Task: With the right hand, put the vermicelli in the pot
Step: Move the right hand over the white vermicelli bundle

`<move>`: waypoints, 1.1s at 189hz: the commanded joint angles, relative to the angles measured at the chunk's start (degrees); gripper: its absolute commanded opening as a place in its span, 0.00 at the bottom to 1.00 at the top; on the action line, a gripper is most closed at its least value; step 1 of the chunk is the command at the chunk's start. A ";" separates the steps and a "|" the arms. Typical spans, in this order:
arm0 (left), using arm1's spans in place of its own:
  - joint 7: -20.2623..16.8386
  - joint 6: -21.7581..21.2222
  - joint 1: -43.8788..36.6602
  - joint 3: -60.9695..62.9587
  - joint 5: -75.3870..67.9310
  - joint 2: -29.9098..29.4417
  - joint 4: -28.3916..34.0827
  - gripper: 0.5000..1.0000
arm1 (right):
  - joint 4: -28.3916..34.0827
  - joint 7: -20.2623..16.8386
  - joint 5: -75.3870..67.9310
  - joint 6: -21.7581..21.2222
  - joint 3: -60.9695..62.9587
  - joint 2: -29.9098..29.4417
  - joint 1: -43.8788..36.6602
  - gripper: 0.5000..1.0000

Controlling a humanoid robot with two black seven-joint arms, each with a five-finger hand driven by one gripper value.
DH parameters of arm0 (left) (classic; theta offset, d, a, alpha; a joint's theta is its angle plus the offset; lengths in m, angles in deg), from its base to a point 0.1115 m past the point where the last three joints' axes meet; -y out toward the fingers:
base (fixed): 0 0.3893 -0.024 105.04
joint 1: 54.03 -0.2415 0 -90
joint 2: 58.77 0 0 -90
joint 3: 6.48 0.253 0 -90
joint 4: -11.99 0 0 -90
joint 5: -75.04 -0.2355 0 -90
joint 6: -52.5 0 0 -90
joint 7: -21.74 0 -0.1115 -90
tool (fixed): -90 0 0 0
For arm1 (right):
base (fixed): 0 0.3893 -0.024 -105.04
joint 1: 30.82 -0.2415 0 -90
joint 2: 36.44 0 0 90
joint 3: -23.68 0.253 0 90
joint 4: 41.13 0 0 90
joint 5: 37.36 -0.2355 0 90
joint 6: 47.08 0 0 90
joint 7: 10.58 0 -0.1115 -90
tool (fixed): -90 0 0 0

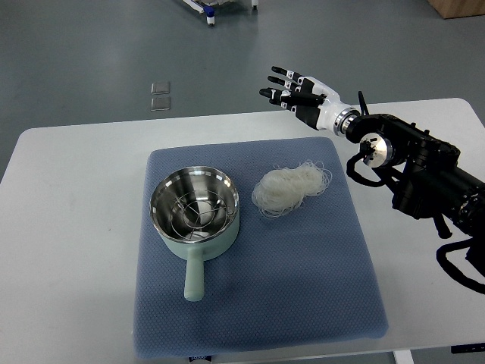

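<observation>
Grey floor surrounds a white table (76, 227). On its blue mat (303, 288), the loose white vermicelli nest (290, 188) sits near the right edge, beside the pale green steel-lined pot (195, 208). Above the far edge, the black-and-white right hand (292, 89) hovers with fingers apart, holding nothing. Thin strands could slip out and fall short of the pot.

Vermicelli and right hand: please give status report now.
Right hand open, empty, beyond the table's far edge. Left arm not in view. Vermicelli on blue mat, right of pot. Nothing between them.
</observation>
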 commanded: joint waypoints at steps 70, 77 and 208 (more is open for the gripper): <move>0.00 -0.02 -0.96 -0.15 -0.07 0.00 -0.18 1.00 | -0.01 0.35 4.35 -4.89 -2.80 2.00 -0.72 0.86; 0.00 -0.02 -0.96 -0.15 -0.07 0.00 -0.18 1.00 | -0.01 0.44 5.50 -5.78 -2.89 2.17 -0.81 0.86; 0.00 -0.02 -0.96 -0.15 -0.07 0.00 -0.18 1.00 | 11.24 7.73 57.79 -16.94 -6.66 11.84 -8.36 0.86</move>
